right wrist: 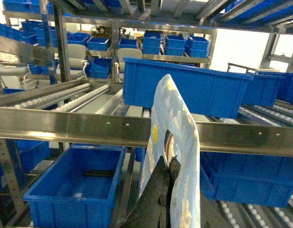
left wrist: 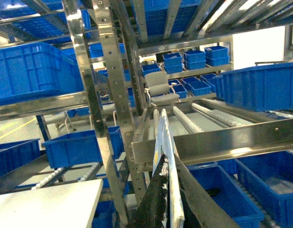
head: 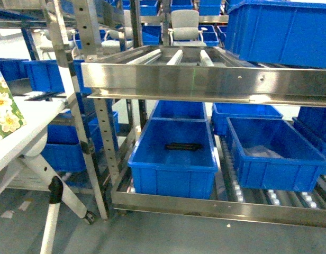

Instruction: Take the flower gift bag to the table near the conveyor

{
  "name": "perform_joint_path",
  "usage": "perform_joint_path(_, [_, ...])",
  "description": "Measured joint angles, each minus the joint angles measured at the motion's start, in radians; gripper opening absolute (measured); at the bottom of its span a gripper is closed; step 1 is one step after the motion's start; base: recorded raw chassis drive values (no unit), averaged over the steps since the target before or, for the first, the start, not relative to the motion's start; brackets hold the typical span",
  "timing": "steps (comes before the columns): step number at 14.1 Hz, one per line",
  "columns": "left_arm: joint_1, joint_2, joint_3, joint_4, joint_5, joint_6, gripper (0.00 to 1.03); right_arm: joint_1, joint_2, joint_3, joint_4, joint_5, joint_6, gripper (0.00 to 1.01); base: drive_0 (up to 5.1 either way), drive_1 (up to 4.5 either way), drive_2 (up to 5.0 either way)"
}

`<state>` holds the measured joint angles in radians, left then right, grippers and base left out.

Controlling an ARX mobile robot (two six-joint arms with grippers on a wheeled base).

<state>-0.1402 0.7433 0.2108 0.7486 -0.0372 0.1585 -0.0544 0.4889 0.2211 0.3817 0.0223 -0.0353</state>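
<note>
Both grippers pinch bag handles w/ conveyor [head: 205, 79] close ahead.

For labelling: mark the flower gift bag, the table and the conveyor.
flower gift bag [head: 4, 108]: head view, its floral side panel at the left edge.
table [head: 25, 132]: head view, bare white top near its front edge.
conveyor [head: 205, 79]: head view, steel front rail of the upper roller track.

My head camera catches only a corner of the flower gift bag [head: 5, 108], cut off by the left edge, and the table [head: 25, 132] runs out of view there too. Neither gripper shows there. My wrist cameras crop both grippers at the bottom.
</note>
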Motion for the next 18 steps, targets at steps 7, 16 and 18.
perform_joint_path(7, [0.000,0.000,0.000,0.003,0.000,0.000,0.02,0.000,0.000,0.000,0.001,0.000,0.000,0.02,-5.0,1.61,3.0])
perform_joint_path(16, [0.000,0.000,0.000,0.000,0.000,0.000,0.02,0.000,0.000,0.000,-0.001,0.000,0.000,0.02,-5.0,2.40,2.4])
perform_joint_path(18, [0.000,0.000,0.000,0.001,0.000,0.000,0.02,0.000,0.000,0.000,-0.002,0.000,0.000,0.02,-5.0,2.45,2.5])
